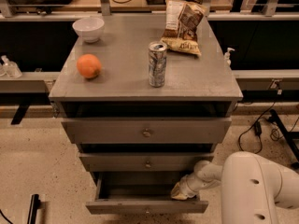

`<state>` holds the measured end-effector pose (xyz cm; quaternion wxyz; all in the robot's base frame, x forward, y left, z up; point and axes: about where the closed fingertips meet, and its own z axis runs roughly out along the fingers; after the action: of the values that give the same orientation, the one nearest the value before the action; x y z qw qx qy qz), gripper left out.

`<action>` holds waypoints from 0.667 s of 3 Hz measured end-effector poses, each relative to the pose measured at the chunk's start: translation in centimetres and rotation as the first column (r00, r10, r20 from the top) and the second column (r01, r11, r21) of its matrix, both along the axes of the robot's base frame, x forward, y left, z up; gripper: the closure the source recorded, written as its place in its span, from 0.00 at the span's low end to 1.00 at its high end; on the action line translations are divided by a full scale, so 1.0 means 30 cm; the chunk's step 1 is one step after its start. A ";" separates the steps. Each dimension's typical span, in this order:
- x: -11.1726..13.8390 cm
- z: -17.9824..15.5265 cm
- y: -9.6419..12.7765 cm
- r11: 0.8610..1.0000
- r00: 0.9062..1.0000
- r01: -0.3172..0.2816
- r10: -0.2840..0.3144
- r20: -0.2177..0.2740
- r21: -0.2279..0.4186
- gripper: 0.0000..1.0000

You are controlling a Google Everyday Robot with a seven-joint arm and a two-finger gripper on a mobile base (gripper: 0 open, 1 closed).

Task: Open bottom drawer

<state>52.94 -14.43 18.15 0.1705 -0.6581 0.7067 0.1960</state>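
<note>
Slim grey flat-fronted bottom drawer (147,206) with a small round knob, lower centre, stands pulled out of the matte grey 3-drawer cabinet (121,80). The pale gripper (179,193) on the smooth white rounded arm (252,190) sits at the drawer's right inner corner; whether it clasps anything cannot be told. On top: round orange fruit (88,66), glossy white bowl (88,28), cylindrical metal can (157,64), crinkled snack bag (183,27)

Nothing legible on the can (157,64) or snack bag (183,26); the claw (179,193) sits inside the bottom drawer (147,206).
</note>
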 end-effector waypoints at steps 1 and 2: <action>-0.020 -0.015 0.004 1.000 1.000 -0.001 0.001 -0.020 0.002 1.00; -0.020 -0.003 0.003 1.000 1.000 -0.001 0.001 -0.020 0.002 1.00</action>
<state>52.35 -14.33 18.05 0.1640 -0.6564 0.7078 0.2032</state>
